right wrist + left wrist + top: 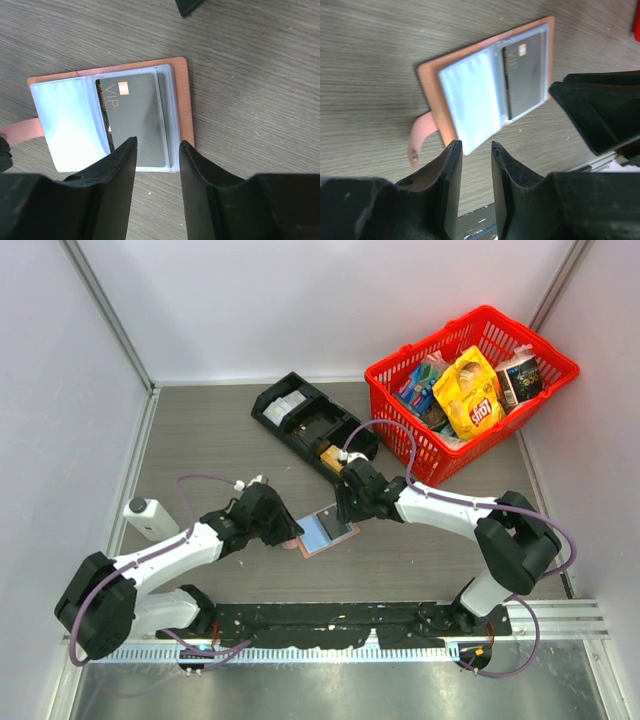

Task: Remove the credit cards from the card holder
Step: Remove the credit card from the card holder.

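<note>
Two pincers stood over the open card holder [325,531], which lay flat on the grey wood-grain bench [200,440] between the arms, near the middle of the bench. Its salmon-pink cover faced down and its clear sleeves faced up. The closing strap [420,137] stuck out from the edge on the left arm's side.

One sleeve held a dark grey card [135,117] marked "VIP" with a small gold chip. The sleeve beside it looked pale blue and blank.

The left pincer [476,147] was released, with a narrow gap between its fingers and nothing in it. It hovered at the holder's edge beside the pale sleeve. The right pincer [157,145] was also released, its fingers parted a little wider and gripping nothing. It was poised over the lower edge of the VIP card, though whether its tips touched the sleeve could not be told from the wrist view.

Farther back, a black compartment tray [310,425] sat close to the holder. A red basket [505,432] with a yellow chip bag [470,395] stood at the far right.
</note>
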